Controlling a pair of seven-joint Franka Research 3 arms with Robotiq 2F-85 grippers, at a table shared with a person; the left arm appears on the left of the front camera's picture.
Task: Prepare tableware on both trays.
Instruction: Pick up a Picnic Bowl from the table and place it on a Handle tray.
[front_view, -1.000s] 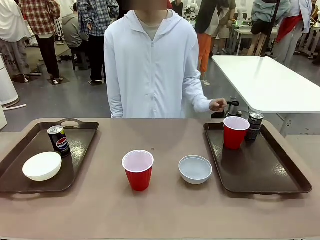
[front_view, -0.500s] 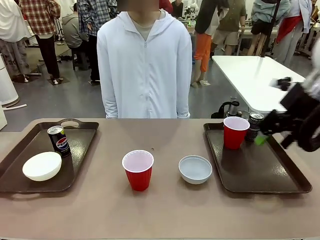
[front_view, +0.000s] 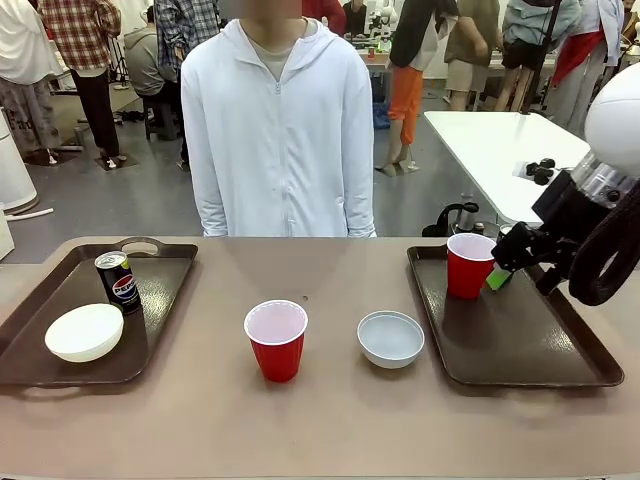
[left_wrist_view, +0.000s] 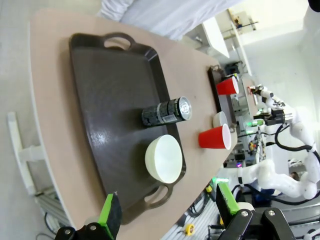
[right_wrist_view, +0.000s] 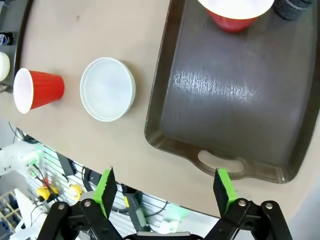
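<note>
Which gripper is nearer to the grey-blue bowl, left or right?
Right. The right gripper hovers over the right tray, which lies beside the grey-blue bowl; the left gripper is out past the left tray's outer end, much farther.

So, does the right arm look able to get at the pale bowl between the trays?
Probably yes. The right gripper is open and hovers over the right tray; the pale bowl sits uncovered on the tabletop just beside that tray, and the loose red cup stands apart from it.

Right gripper (front_view: 503, 268) hovers over the right tray (front_view: 520, 345), well short of its red cup (front_view: 470, 268); second cup (front_view: 276, 340) and grey-blue bowl (front_view: 390, 338) sit mid-tabletop (front_view: 320, 425).
</note>
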